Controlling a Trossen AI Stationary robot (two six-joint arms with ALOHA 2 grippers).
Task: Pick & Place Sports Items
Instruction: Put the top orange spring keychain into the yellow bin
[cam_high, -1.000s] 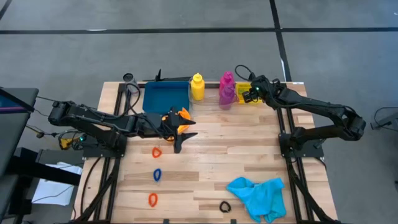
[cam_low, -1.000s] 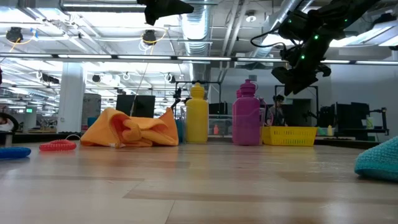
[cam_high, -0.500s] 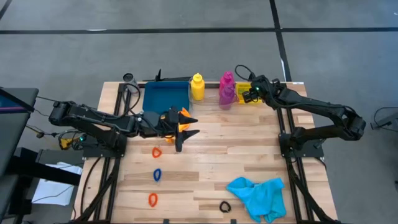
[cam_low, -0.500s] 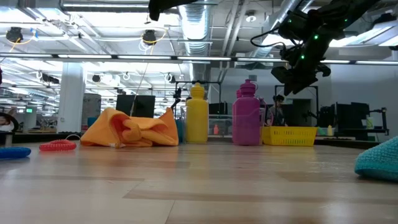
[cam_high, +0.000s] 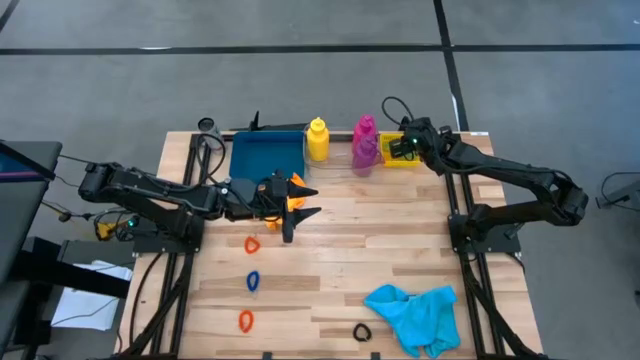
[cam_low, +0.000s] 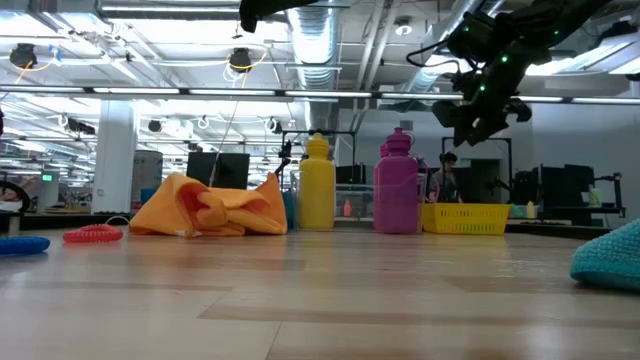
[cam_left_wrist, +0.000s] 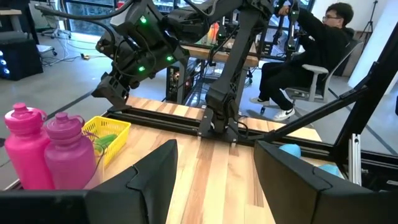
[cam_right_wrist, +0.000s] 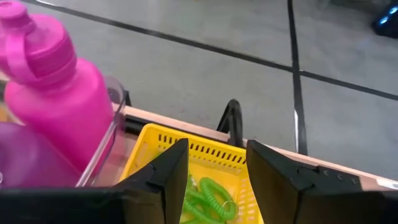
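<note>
The wooden table (cam_high: 400, 240) has a blue tray (cam_high: 266, 156) at its far edge, and just beside the tray stand a yellow bottle (cam_high: 317, 140), a magenta bottle (cam_high: 365, 143) and a small yellow bin (cam_high: 392, 152). An orange cloth (cam_high: 290, 190) lies near the tray's front. Farther from the tray lie an orange ring (cam_high: 251, 244), a blue ring (cam_high: 253, 281), another orange ring (cam_high: 245, 320), a black ring (cam_high: 361, 331) and a cyan cloth (cam_high: 415, 312)
</note>
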